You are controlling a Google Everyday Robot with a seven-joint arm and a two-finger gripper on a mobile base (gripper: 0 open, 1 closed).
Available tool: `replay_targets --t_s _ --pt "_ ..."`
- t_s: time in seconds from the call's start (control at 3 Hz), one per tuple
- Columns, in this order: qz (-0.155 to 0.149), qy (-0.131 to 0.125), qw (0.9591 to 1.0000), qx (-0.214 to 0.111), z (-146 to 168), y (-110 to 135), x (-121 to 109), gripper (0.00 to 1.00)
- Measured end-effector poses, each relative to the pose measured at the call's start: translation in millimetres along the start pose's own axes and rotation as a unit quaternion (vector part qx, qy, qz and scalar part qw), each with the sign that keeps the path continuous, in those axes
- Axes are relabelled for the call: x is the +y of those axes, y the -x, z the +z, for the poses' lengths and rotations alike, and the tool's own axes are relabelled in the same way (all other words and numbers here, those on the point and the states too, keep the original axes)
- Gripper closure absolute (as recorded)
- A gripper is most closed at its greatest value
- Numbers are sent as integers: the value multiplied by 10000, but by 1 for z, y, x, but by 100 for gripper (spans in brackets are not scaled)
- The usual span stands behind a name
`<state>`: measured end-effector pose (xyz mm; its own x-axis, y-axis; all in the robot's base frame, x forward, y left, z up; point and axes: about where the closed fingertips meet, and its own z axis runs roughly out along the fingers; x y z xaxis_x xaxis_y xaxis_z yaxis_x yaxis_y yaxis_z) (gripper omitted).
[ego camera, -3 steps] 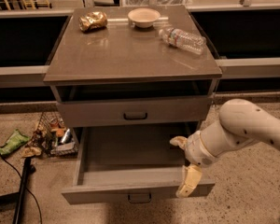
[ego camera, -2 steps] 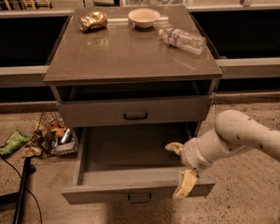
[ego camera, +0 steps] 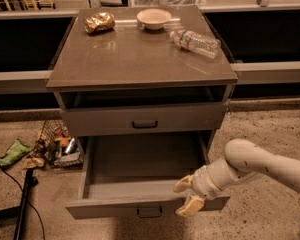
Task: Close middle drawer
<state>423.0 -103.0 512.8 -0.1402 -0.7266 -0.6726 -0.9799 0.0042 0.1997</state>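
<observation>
The middle drawer is pulled far out of the grey cabinet, open and empty inside. Its front carries a small dark pull handle. My gripper is at the right end of that front, on a white arm coming in from the right. Its tan fingers are apart, one just inside the drawer's front edge and one in front of the drawer face. They hold nothing.
The drawer above sits nearly shut. The cabinet top holds a crumpled bag, a bowl and a lying water bottle. A wire basket of litter, a green wrapper and a black pole with cable lie on the floor to the left.
My gripper has moved down and a little left, from over the drawer's right side to its front edge. The drawer stands about as far out as before.
</observation>
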Motion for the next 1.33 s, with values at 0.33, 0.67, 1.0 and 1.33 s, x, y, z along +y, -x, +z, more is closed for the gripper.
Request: replay_targets --t_s 0.33,0.67,1.0,1.33 --pt "393 92 9991 -120 22 -33 5 66" --pt "413 128 9990 -135 25 -34 6 89" --pt "413 128 9990 -135 25 -34 6 100" --pt "398 192 9987 -240 46 -55 7 100"
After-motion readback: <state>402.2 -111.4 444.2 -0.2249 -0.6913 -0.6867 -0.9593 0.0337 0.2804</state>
